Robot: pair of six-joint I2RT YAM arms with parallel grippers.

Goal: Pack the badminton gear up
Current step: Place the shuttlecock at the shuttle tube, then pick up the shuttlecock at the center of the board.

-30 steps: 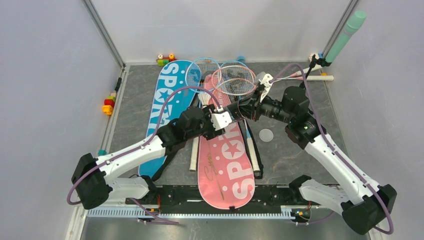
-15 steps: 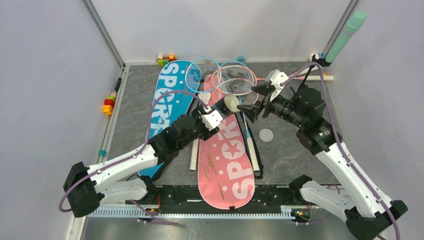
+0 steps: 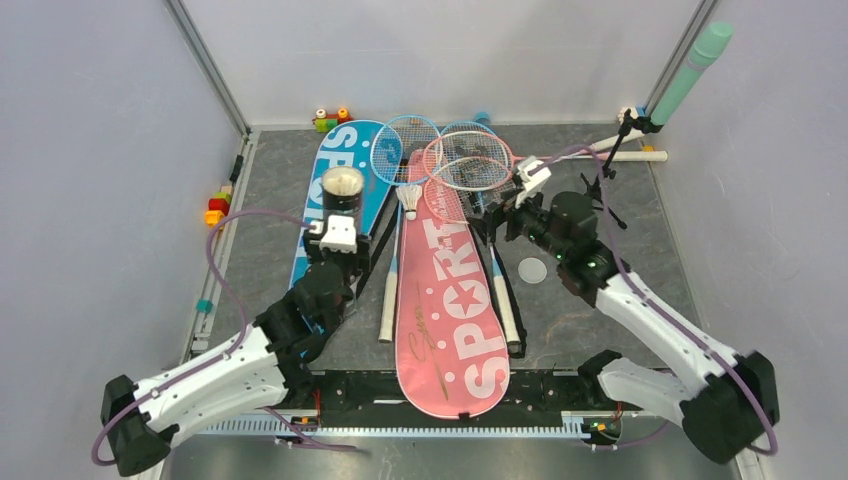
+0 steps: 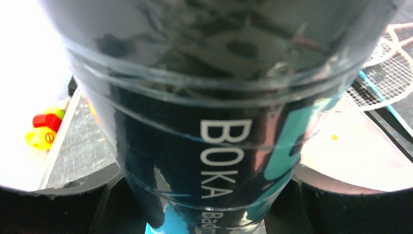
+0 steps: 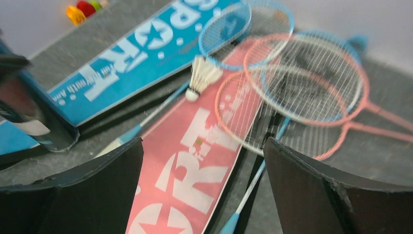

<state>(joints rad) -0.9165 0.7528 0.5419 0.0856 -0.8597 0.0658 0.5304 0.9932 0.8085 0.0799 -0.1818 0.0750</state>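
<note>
Left gripper (image 3: 342, 215) clamping upright BOKA tube (image 3: 342, 188), right gripper (image 5: 203, 151) wide apart, empty, feather shuttlecock (image 3: 409, 200) at its nine o'clock.

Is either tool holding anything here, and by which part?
The left tool grips the dark tube across its lettered side wall, below the open mouth. The right tool is open, holding nothing.

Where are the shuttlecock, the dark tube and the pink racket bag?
shuttlecock (image 3: 409, 199), top external view, white feather skirt.
dark tube (image 3: 343, 207), top external view, side wall below its open rim.
pink racket bag (image 3: 452, 330), top external view, lettered middle panel.
</note>
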